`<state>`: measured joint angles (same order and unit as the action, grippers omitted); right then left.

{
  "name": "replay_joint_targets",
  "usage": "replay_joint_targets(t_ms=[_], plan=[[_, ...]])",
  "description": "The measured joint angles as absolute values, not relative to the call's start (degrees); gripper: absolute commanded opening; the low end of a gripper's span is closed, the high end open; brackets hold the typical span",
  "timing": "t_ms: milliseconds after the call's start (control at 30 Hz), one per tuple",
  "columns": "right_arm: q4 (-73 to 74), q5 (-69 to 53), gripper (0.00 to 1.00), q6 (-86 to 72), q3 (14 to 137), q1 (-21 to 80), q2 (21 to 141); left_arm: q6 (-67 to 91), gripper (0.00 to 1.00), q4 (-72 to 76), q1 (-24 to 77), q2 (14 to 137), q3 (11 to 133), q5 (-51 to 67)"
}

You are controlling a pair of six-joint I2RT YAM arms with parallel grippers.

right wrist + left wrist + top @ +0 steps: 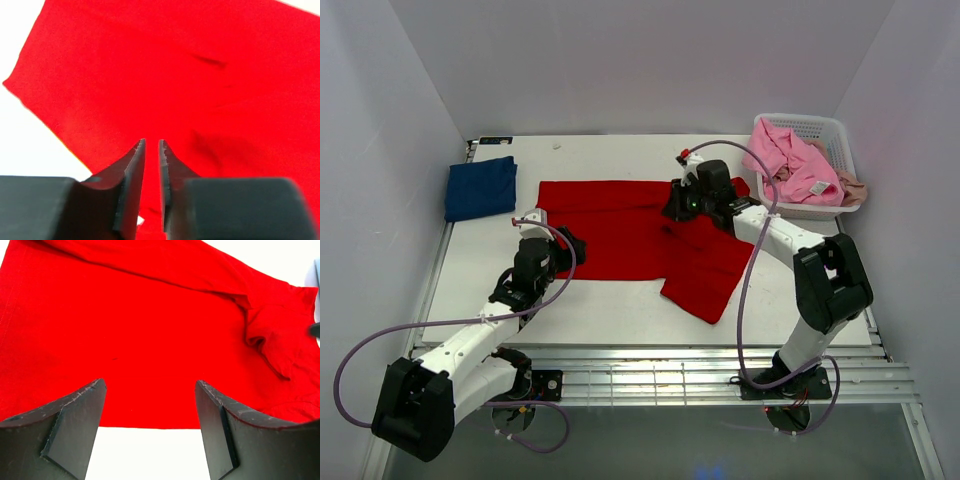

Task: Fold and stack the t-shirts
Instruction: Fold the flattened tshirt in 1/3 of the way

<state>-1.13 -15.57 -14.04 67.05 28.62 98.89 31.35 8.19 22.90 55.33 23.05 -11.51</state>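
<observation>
At the far left of the table (600,310) lay one navy t-shirt (480,187), already folded into a small square. Next came the left gripper (150,385), its fingers spread wide and empty above the near hem of the one red t-shirt (620,235), which lay flat at the middle with a sleeve trailing toward the near right. That cloth looked light, limp and easy to wrinkle, so it was probably best taken by a hem corner or a shoulder seam. The right gripper (151,142) sat over its far right part, fingers pressed almost together. No cloth was pinched between them. Rightmost, one white basket (810,120) held one pink t-shirt (790,160) and a glimpse of one beige t-shirt (853,188).
</observation>
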Motion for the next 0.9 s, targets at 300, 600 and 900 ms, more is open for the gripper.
replay_joint_targets(t_ms=[300,600,900], plan=[[-0.6,-2.7,0.1,-11.7,66.8,26.2,99.4,29.8,0.79,10.4,22.9,57.5,23.1,-14.5],[3.1,3.1,0.1,-9.8,69.6,22.7,105.2,21.2,0.16,21.3,18.6,75.4,35.3,-20.1],[2.9,2.9,0.09,-8.6,72.0,18.7,106.8,18.0,0.0,29.2,12.3,95.6,49.3,-18.3]])
